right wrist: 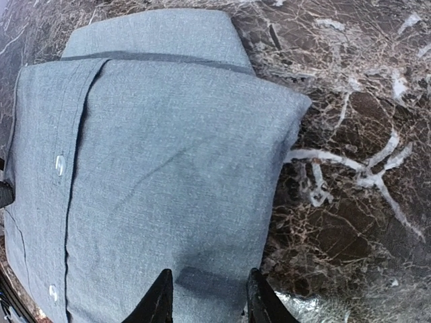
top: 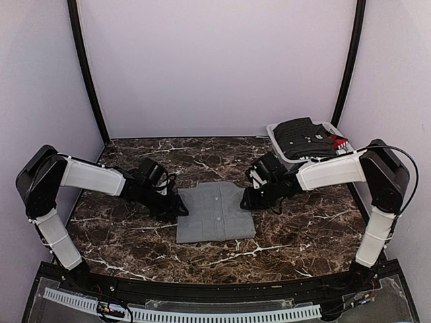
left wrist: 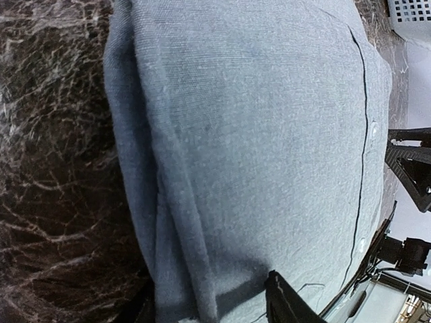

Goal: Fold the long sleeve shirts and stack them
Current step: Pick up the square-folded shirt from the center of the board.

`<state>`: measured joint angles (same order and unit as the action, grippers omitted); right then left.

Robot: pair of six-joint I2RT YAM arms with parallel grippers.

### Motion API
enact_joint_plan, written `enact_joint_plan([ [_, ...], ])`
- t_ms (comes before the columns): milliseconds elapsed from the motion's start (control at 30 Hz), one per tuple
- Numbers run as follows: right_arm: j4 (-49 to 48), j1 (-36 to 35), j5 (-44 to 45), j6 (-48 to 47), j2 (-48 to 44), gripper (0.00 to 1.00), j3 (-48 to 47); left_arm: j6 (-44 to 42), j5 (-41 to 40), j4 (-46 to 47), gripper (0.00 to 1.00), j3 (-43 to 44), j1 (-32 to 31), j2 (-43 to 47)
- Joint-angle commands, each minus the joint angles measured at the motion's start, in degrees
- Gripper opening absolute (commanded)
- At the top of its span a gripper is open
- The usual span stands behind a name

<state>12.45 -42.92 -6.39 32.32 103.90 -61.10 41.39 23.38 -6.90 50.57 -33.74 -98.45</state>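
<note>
Jaws standing apart, the left gripper [left wrist: 212, 306] and right gripper [right wrist: 210, 299] are each straddling the nearest edge of the folded mid-grey button-front cloth shirt [top: 215, 214].

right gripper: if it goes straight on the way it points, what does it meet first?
The grey shirt. The right gripper points across the shirt's edge, jaws apart over the cloth. Probably cloth first, then the table beneath; depth is unclear.

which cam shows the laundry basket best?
Top external: the white basket sits nearly whole at back right, dark clothes piled in it. Left wrist catches only a perforated corner, likely the same basket; right wrist shows none of it.
</note>
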Motion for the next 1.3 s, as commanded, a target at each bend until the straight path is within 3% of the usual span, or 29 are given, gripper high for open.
enact_joint_plan([
  [0, -1.9, -0.1, 1.5, 1.1, -2.7, 0.35, 1.2, 2.6, -3.2, -3.0, 0.48, -1.0, -1.4, -3.2],
  [167, -2.1, -0.1, 1.7, 0.9, -3.5, 0.35, 1.7, 5.0, -2.3, 0.3, 0.34, -2.1, -1.8, -4.2],
  [500, -2.4, -0.1, 2.1, 1.0, -3.5, 0.35, 2.4, 10.9, 2.7, 9.4, 0.22, -3.4, -2.1, -5.6],
  [700, -2.4, -0.1, 2.1, 1.1, -3.4, 0.35, 2.7, 12.1, 1.5, 9.9, 0.01, -3.2, -2.1, -4.9],
  [933, -0.4, -0.1, 3.3, 0.7, -4.9, 0.35, 2.0, 5.9, -2.5, -0.4, 0.00, 0.4, -1.0, -0.6],
  [1267, -1.0, -2.8, 2.7, 2.3, -4.8, 0.35, -0.1, -8.7, 1.4, -16.2, 0.00, 3.5, 7.3, 8.4],
])
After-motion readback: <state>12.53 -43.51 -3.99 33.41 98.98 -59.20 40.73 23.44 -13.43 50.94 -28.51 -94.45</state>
